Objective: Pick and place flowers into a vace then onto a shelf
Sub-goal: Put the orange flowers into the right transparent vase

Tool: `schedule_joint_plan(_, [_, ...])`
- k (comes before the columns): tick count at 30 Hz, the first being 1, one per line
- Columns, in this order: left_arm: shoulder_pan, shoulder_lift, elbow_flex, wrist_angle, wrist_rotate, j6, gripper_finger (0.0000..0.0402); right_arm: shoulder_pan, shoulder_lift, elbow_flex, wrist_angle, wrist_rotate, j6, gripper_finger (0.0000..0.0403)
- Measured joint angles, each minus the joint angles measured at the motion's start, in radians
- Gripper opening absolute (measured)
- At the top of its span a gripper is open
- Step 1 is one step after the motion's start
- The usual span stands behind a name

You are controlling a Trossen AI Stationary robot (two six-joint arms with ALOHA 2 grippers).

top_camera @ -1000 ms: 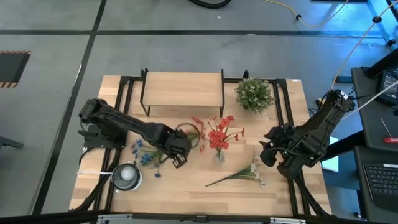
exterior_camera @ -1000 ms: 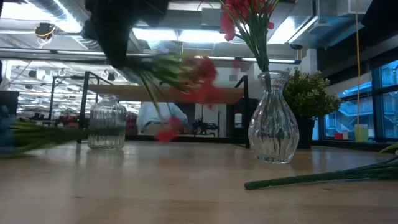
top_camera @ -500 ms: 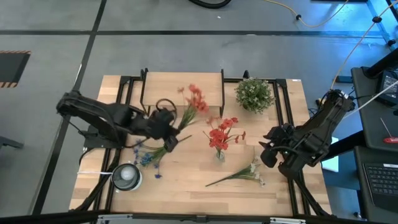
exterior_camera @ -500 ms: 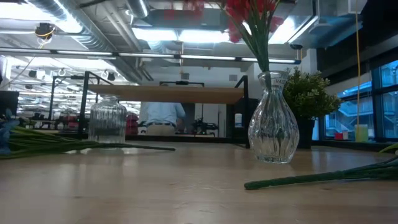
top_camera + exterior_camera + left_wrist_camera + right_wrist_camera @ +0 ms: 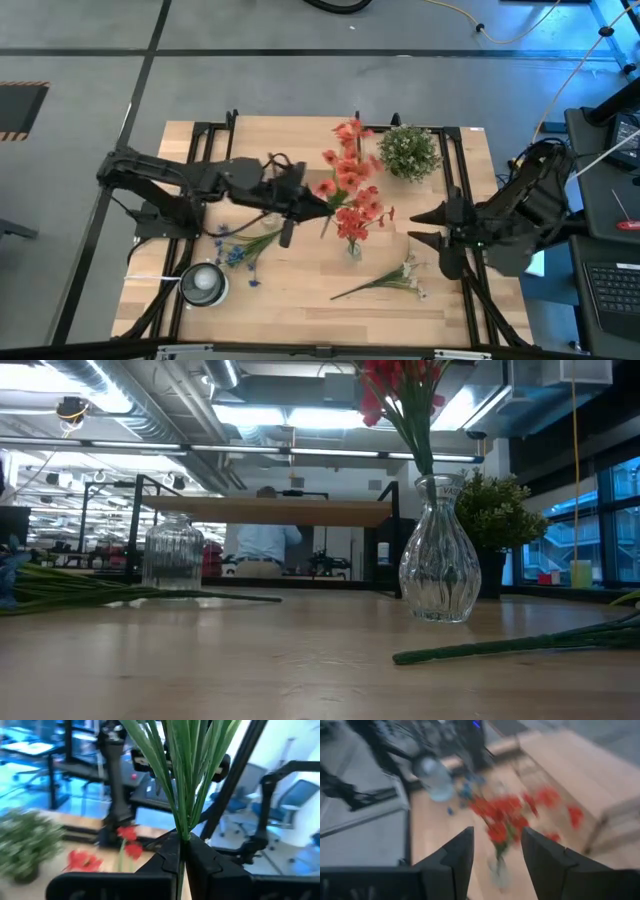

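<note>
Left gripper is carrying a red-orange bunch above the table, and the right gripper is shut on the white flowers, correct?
Not quite. The left gripper does hold the red-orange bunch, but the right gripper is open and empty; in the high view the white flowers lie on the table.

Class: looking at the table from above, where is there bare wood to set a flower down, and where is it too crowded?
Bare: the front strip between the ribbed jar and white flowers. Crowded: the middle, where the left gripper holds red flowers beside the vase.

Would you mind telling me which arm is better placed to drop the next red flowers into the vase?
Left: the left gripper is shut on the red flowers, beside the vase. The right gripper is open and empty.
</note>
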Motion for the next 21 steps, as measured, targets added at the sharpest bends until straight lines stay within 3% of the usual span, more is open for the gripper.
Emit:
schedule_joint_plan(6, [0.034,0.126,-0.001,0.235,0.168,0.019,0.001,-0.001,0.001,0.014,0.287,-0.003,-0.395,0.0165])
schedule_joint_plan(9, [0.04,0.167,-0.001,0.341,0.215,0.027,0.001,-0.001,0.004,0.013,0.358,-0.008,-0.518,0.0165])
schedule_joint_plan(14, [0.039,0.209,-0.001,0.457,0.23,0.089,0.001,-0.018,0.009,0.013,0.406,-0.013,-0.538,0.017])
schedule_joint_plan(21, [0.04,0.255,0.035,0.496,0.312,0.125,0.0009,-0.094,0.057,0.012,0.455,-0.012,-0.423,0.0218])
